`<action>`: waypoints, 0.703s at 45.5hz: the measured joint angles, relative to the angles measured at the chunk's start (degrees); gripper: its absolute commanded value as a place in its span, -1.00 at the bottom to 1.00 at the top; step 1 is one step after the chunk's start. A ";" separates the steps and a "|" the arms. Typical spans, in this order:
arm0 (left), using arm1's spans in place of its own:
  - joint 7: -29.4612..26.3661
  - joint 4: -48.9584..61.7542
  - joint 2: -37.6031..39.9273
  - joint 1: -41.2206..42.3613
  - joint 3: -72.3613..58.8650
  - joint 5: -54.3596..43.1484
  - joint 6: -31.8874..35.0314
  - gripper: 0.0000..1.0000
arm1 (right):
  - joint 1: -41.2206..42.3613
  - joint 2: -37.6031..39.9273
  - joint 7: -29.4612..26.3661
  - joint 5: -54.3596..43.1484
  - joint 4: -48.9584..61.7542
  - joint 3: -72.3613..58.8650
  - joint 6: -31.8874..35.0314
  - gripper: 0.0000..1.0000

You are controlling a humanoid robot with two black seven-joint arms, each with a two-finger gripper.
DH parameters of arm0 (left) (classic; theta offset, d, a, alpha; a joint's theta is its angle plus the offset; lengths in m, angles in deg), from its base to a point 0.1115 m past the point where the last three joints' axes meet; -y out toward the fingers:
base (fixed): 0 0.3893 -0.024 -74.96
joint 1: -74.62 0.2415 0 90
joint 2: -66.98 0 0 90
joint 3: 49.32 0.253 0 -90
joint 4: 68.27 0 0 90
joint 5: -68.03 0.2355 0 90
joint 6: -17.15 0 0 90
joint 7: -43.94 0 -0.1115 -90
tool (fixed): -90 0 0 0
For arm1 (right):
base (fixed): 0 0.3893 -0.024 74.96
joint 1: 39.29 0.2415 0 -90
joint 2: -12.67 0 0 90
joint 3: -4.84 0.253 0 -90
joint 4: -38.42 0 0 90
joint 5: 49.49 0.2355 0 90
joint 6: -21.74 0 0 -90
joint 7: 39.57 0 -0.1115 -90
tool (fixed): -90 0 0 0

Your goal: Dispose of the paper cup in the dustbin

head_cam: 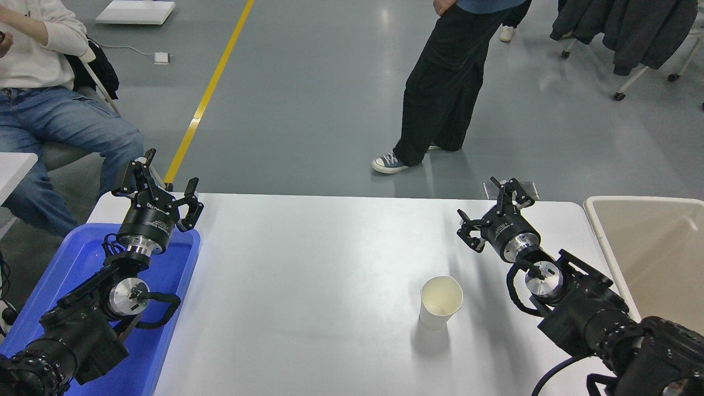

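The paper cup [440,302] stands upright on the white table [308,275], right of centre, its cream inside showing. The beige dustbin [649,253] stands at the table's right edge, its pale rim toward the table. My right gripper [491,209] is open and empty, held above the table behind and to the right of the cup, between the cup and the dustbin. My left gripper [159,184] is open and empty, parked over the blue tray at the lower left.
A bright blue shallow tray [176,286] lies at the table's left edge under my left arm. One person sits at the far left [49,115], another stands beyond the table's far edge [440,93]. Chairs with dark coats stand at the far right.
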 measured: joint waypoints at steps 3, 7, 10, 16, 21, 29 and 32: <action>-0.03 0.00 0.01 0.00 0.00 0.00 0.00 1.00 | -0.01 0.00 0.00 0.00 0.02 -0.02 0.00 0.99; -0.03 0.00 0.01 0.00 0.00 0.00 0.00 1.00 | -0.03 0.00 0.00 0.00 0.05 -0.03 0.00 0.99; -0.03 0.00 0.01 0.00 0.00 0.00 0.00 1.00 | -0.03 0.00 0.00 0.00 0.05 -0.04 0.00 0.99; -0.03 0.00 -0.02 0.00 0.00 0.00 0.00 1.00 | -0.04 0.00 0.00 0.00 -0.06 -0.05 0.00 0.99; 0.02 0.00 -0.03 0.00 0.00 0.00 0.00 1.00 | -0.03 0.00 0.00 -0.04 -0.28 -0.19 0.03 0.99; 0.02 0.00 -0.04 0.00 0.00 0.00 0.00 1.00 | 0.69 0.00 0.00 -0.13 -0.44 -0.83 0.08 0.99; 0.02 0.00 -0.04 0.00 0.00 0.00 0.00 1.00 | 0.97 0.00 0.00 -0.14 -0.54 -1.22 0.21 0.99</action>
